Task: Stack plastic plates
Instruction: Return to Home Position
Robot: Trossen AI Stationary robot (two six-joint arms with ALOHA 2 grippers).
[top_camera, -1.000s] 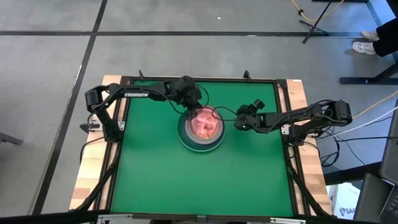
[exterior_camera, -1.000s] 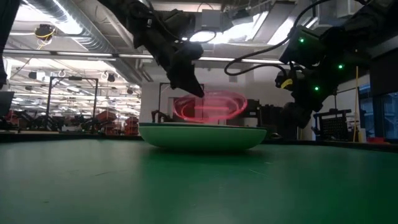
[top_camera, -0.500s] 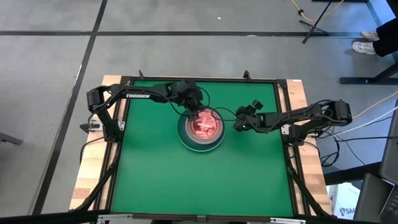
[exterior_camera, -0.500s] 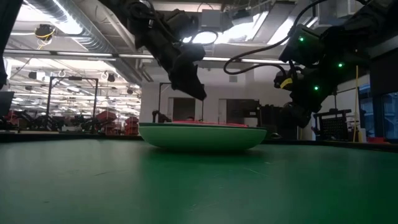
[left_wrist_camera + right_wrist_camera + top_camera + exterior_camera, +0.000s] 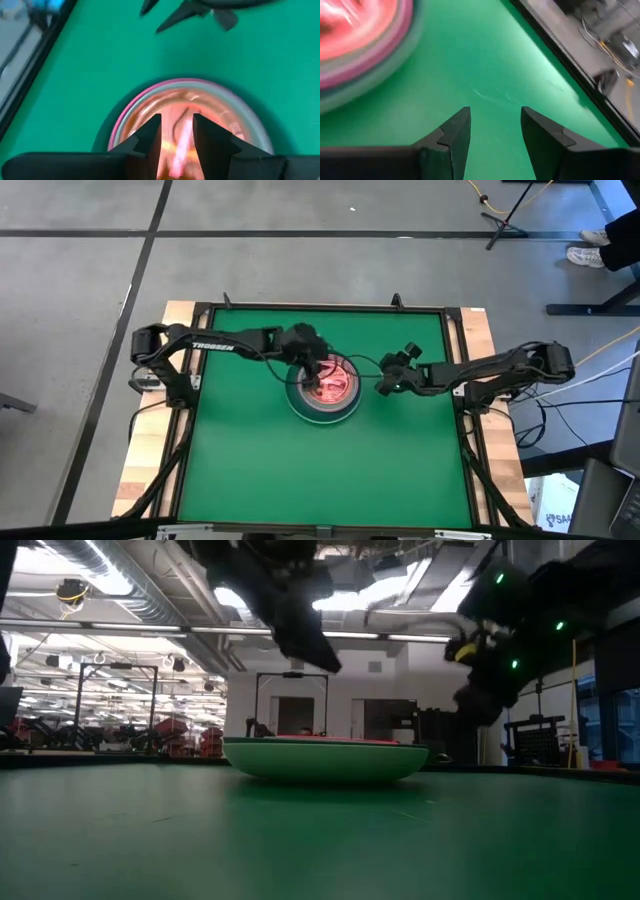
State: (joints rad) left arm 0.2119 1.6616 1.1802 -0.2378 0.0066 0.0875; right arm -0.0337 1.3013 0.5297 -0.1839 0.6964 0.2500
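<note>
The plastic plates (image 5: 326,390) are stacked in the middle of the table, a wide green one (image 5: 325,758) at the bottom and a small translucent pink-orange one (image 5: 210,100) on top. My left gripper (image 5: 176,131) hangs open just above the stack's far left part (image 5: 314,372), clear of it in the low view (image 5: 322,652). My right gripper (image 5: 495,125) is open over bare table right of the stack (image 5: 384,383), with nothing between its fingers.
The green mat (image 5: 320,470) lies bare around the stack, inside a dark raised frame (image 5: 196,410) with wooden borders (image 5: 490,380). Cables run from the right arm past the stack's far side (image 5: 365,360).
My left gripper held a small translucent pink plate tilted above the stack. It opened and let go, the plate dropped flat onto the stack, and the gripper has since risen a little. My right gripper has also risen slightly.
</note>
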